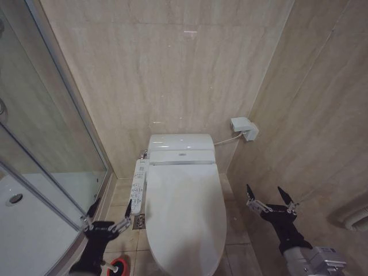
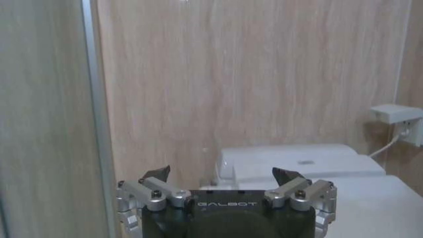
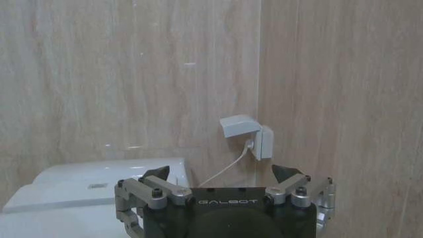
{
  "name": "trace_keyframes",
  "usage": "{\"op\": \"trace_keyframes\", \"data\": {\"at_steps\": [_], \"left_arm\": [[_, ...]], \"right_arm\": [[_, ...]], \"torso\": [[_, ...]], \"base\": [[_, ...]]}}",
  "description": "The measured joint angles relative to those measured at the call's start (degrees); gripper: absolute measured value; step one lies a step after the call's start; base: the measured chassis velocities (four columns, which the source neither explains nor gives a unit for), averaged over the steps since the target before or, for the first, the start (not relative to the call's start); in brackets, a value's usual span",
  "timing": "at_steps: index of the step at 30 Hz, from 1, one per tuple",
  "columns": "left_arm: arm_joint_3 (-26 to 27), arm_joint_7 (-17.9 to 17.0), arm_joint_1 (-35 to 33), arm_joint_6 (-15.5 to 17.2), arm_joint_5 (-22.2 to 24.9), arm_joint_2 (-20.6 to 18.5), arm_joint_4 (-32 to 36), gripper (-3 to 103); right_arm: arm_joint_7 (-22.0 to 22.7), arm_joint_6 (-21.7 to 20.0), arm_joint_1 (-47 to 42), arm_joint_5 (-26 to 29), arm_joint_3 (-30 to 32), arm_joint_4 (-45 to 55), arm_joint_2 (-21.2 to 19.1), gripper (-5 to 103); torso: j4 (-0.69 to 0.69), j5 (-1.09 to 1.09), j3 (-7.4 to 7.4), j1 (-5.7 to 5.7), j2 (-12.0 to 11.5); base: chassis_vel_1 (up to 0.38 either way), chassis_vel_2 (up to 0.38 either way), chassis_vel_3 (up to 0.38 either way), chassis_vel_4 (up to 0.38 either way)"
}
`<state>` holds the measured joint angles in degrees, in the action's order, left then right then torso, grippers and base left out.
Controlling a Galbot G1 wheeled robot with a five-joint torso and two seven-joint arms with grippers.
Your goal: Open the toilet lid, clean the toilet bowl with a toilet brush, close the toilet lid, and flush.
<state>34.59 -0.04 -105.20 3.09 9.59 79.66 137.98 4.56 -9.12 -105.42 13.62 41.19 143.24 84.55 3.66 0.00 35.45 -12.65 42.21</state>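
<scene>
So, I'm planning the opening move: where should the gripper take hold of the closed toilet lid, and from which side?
Probably at the toilet lid's front edge, nearest the robot, lifting from below. It lies flat and closed, hinged at the wall end, so the front swings freest. The open right gripper beside it looks well placed.

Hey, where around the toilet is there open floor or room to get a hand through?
Bare floor tiles run between the closed toilet lid and the right wall, where the open right hand hovers. The left side is crowded: the open left hand, the button panel, the red brush cup and the shower's glass door squeeze that strip.
</scene>
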Motion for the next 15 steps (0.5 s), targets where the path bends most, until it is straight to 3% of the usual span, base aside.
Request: {"op": "trace_keyframes", "data": {"at_steps": [1,2,6,10,15], "left_arm": [[0.2,0.6,1.9,2.0,1.0,0.0,-0.8,100],[0.2,0.6,1.9,2.0,1.0,0.0,-0.8,100],[0.9,3.3,10.0,10.3,5.1,0.1,-3.9,100],[1.0,3.7,11.0,11.4,5.7,0.1,-4.3,99],[1.5,4.4,10.9,10.5,6.3,-0.1,-4.3,99]], "right_arm": [[0.0,0.0,0.0,0.0,0.0,0.0,0.0,100],[0.0,0.0,0.0,0.0,0.0,0.0,0.0,100],[0.0,0.0,0.0,0.0,0.0,0.0,0.0,100],[0.0,0.0,0.0,0.0,0.0,0.0,0.0,100],[0.0,0.0,0.0,0.0,0.0,0.0,0.0,100]], "torso": [[0.00,0.00,0.00,0.00,0.0],[0.00,0.00,0.00,0.00,0.0],[0.03,-0.01,0.00,0.00,0.0],[0.00,0.00,0.00,0.00,0.0],[0.01,-0.01,0.00,0.00,0.0]], "base": [[0.000,0.000,0.000,0.000],[0.000,0.000,0.000,0.000],[0.000,0.000,0.000,0.000],[0.000,0.000,0.000,0.000],[0.000,0.000,0.000,0.000]]}}
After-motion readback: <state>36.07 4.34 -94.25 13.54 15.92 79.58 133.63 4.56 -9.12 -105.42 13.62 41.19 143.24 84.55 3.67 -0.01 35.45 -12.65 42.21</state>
